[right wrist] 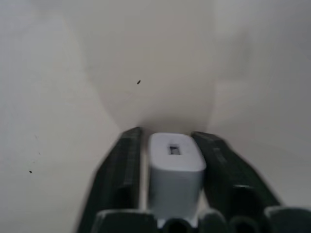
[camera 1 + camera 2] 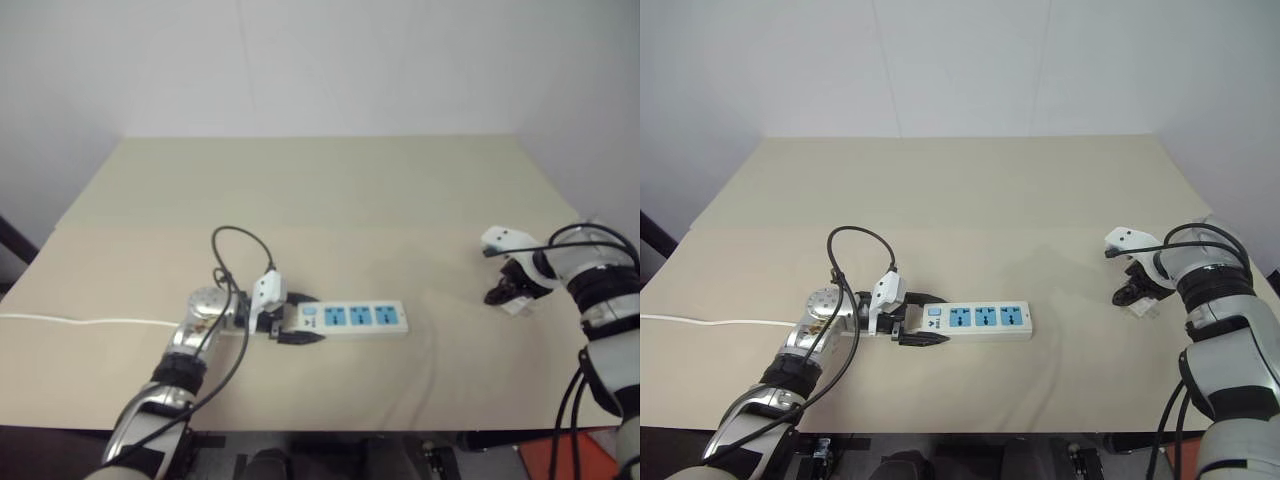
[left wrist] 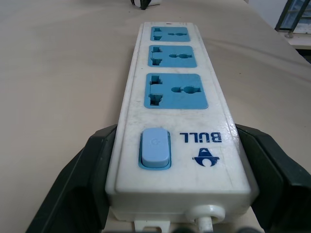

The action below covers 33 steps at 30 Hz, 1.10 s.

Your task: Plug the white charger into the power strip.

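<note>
The power strip (image 2: pixel 355 317), a flat white bar with three blue sockets, lies on the tan table (image 2: pixel 320 190) in front of me. My left gripper (image 2: pixel 303 319) is shut on its switch end, one black finger (image 3: pixel 77 184) on each long side, and the sockets (image 3: pixel 176 91) face up. At the right, my right gripper (image 2: pixel 505 295) points steeply down at the tabletop. It is closing on the white charger (image 1: pixel 175 170), a small boxy block standing between its two fingers (image 1: pixel 121 165). The charger's prongs are hidden.
The strip's thin white cord (image 2: pixel 80 322) trails off to the table's left edge. A white wall rises behind the table's far edge. An orange object (image 2: pixel 560 455) sits below the table's front right corner.
</note>
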{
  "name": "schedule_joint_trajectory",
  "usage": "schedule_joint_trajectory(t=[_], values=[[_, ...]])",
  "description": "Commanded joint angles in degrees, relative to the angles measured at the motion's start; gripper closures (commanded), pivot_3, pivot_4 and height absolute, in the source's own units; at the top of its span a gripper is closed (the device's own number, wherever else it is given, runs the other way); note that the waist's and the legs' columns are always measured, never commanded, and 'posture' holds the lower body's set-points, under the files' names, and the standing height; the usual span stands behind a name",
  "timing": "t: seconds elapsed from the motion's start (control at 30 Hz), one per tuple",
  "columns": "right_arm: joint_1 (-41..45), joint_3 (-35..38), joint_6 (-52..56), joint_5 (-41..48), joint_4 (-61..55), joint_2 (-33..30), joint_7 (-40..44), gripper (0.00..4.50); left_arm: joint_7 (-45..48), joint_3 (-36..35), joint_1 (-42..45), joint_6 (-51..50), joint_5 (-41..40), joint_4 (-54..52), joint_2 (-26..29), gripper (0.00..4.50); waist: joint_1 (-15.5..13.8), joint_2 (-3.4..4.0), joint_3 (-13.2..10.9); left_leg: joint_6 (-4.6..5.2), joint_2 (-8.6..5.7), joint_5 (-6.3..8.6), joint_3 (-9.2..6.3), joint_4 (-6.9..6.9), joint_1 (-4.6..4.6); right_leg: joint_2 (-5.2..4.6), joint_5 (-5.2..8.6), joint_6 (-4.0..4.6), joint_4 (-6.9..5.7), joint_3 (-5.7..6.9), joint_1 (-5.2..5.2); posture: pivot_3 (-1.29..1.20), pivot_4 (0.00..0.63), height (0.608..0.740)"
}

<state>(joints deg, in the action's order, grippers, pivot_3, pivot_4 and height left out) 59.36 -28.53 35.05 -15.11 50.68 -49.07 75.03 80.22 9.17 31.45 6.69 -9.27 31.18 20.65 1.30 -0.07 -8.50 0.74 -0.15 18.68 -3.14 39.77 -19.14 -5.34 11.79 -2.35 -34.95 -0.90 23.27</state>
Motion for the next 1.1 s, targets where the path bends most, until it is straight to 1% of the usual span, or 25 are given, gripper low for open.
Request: schedule_joint_trajectory(t=[0.03, 0.13, 0.23, 0.37, 0.47, 0.53, 0.57, 0.67, 0.77, 0.87, 0.97, 1.1], values=[[0.1, 0.7, 0.5, -1.5, -1.3, -0.5, 0.7, 3.38, 0.5, 2.1, -0.8, -0.8, 1.5, 1.0, 1.1, 1.22, 0.0, 0.00, 0.0, 0.00, 0.00, 0.00, 0.00, 0.00, 0.00, 0.00, 0.00, 0.00, 0.00, 0.00, 0.00, 0.00, 0.150, 0.740], [-0.9, 1.1, 1.0, -1.2, -5.3, -1.3, 2.0, 3.38, 0.6, 2.1, -0.4, -0.6, 1.6, 1.5, 1.3, 1.22, 0.0, 0.02, 0.0, 0.00, 0.00, 0.00, 0.00, -0.01, 0.00, 0.00, 0.00, 0.00, -0.01, 0.00, 0.01, 0.00, 0.150, 0.740], [-1.4, 3.6, 3.0, 0.7, -12.7, -2.1, 3.0, 3.38, 0.9, 2.1, 0.1, -0.4, 1.6, 2.3, 1.5, 1.22, 0.0, 0.04, 0.0, 0.00, 0.00, 0.00, -0.01, -0.02, -0.01, 0.01, 0.00, 0.00, -0.02, 0.01, 0.03, 0.00, 0.150, 0.740], [-2.6, 12.2, 9.4, 8.2, -28.6, -1.4, 2.6, 3.38, 1.1, 2.2, 1.5, -0.3, 1.8, 3.2, 1.6, 1.22, 0.0, 0.12, 0.0, 0.00, 0.00, 0.00, -0.02, -0.02, -0.07, 0.02, 0.00, 0.00, -0.03, -0.02, 0.15, 0.00, 0.150, 0.740], [-4.9, 21.8, 15.9, 16.3, -40.0, 2.6, -1.0, 3.38, 1.4, 2.3, 2.7, -0.3, 1.7, 4.2, 1.7, 1.22, -0.3, 0.11, 0.0, 0.00, 0.01, 0.00, -0.11, -0.03, -0.12, 0.04, 0.00, 0.00, -0.05, 0.03, 0.16, 0.00, 0.150, 0.740], [-7.4, 29.2, 18.9, 21.9, -47.8, 7.7, -5.2, 3.38, 1.6, 2.4, 3.4, -0.2, 1.7, 5.0, 1.7, 1.22, -0.4, 0.06, 0.0, 0.00, 0.01, 0.00, -0.15, -0.02, -0.12, 0.04, 0.00, 0.00, -0.06, 0.06, 0.14, 0.00, 0.150, 0.740], [-8.7, 31.8, 20.3, 24.0, -51.2, 10.3, -7.5, 3.38, 1.6, 2.4, 3.7, -0.1, 1.8, 5.3, 1.7, 1.22, -0.5, 0.06, 0.0, 0.00, 0.01, 0.00, -0.17, -0.03, -0.13, 0.04, 0.00, 0.00, -0.06, 0.07, 0.13, 0.00, 0.150, 0.740], [-14.2, 35.9, 19.5, 28.5, -60.5, 17.6, -13.9, 3.38, 1.7, 2.7, 4.3, -0.4, 1.8, 6.0, 1.7, 1.22, -0.6, 0.05, 0.0, 0.00, 0.01, 0.00, -0.19, -0.03, -0.15, 0.03, -0.01, 0.00, -0.09, 0.07, 0.15, 0.00, 0.150, 0.740], [-20.0, 36.8, 15.8, 31.8, -66.8, 24.3, -19.5, 3.38, 1.7, 2.9, 4.7, -0.4, 1.8, 6.6, 1.7, 1.22, -0.6, 0.05, 0.0, 0.00, 0.00, 0.00, -0.21, -0.02, -0.16, 0.03, -0.01, 0.00, -0.10, 0.08, 0.16, 0.00, 0.150, 0.740], [-23.9, 34.9, 13.7, 34.8, -69.9, 29.4, -22.3, 3.38, 1.5, 2.9, 4.8, -0.6, 1.8, 6.7, 1.8, 1.22, -0.4, 0.05, 0.0, 0.00, 0.00, 0.00, -0.18, -0.02, -0.14, 0.03, -0.01, 0.00, -0.14, 0.05, 0.18, 0.00, 0.150, 0.740], [-26.4, 31.9, 9.1, 35.3, -69.2, 31.3, -23.0, 3.38, 1.4, 2.7, 4.8, -0.9, 1.8, 6.5, 2.1, 1.22, -0.3, 0.05, 0.0, 0.00, -0.01, -0.01, -0.18, -0.03, -0.10, 0.05, -0.01, 0.00, -0.14, 0.05, 0.16, 0.00, 0.150, 0.740], [-28.6, 27.5, 3.1, 34.7, -64.8, 31.8, -22.5, 3.38, 1.1, 2.6, 4.1, -1.3, 1.7, 5.5, 2.6, 1.22, -0.2, 0.05, 0.0, 0.00, 0.00, 0.00, -0.18, -0.04, -0.06, 0.06, -0.01, 0.00, -0.10, 0.06, 0.12, 0.00, 0.150, 0.740]])
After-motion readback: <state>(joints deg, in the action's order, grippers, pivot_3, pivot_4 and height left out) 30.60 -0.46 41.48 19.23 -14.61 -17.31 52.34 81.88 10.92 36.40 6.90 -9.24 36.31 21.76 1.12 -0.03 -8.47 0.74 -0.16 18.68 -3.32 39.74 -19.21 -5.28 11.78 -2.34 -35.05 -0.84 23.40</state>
